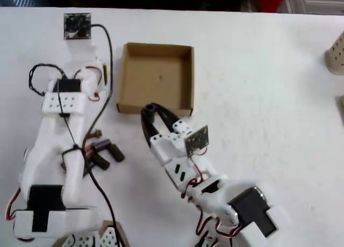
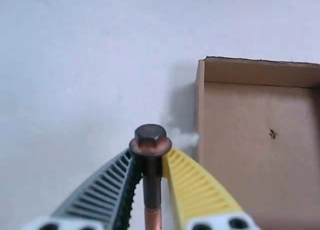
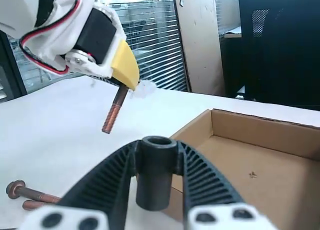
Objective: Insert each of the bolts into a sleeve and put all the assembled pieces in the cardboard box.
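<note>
My left gripper [image 2: 150, 162] is shut on a copper bolt [image 2: 151, 185]. Its hex head stands above the grey and yellow fingers, just off the left wall of the cardboard box [image 2: 260, 140]. In the high view this gripper [image 1: 104, 71] sits beside the box [image 1: 156, 75]. My right gripper [image 3: 157, 165] is shut on a dark sleeve [image 3: 156, 177], bore upward, at the box's front edge [image 1: 152, 110]. The held bolt [image 3: 114, 111] hangs threaded end down, above and beyond the sleeve. More bolts [image 3: 27, 194] and sleeves [image 1: 107, 150] lie on the table.
A small camera board [image 1: 77, 25] with a black cable is mounted on my left arm, at the back left. A white perforated object [image 1: 336, 56] stands at the right edge. The loose parts lie under the left arm, front left of the box.
</note>
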Controlling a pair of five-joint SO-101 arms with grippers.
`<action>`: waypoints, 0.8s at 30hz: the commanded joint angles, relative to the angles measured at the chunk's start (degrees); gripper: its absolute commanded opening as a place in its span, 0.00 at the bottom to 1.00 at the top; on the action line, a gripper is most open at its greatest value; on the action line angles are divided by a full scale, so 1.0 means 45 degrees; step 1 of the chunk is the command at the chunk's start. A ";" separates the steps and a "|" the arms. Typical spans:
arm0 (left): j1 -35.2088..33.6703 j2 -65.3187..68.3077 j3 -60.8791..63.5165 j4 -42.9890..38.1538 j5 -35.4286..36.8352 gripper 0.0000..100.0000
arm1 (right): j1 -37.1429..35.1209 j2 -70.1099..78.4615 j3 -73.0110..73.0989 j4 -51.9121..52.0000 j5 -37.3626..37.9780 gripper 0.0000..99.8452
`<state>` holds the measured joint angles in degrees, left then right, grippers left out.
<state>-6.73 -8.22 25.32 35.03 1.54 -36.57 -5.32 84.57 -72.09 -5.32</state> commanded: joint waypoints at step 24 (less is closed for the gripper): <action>0.4444 -1.3880 0.9788 -0.7150 0.1641 0.02 | -0.0068 -0.0029 -0.0352 -0.0322 0.0195 0.02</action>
<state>10.42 -62.20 66.46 6.99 9.63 -36.57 -5.32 84.57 -72.09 -5.32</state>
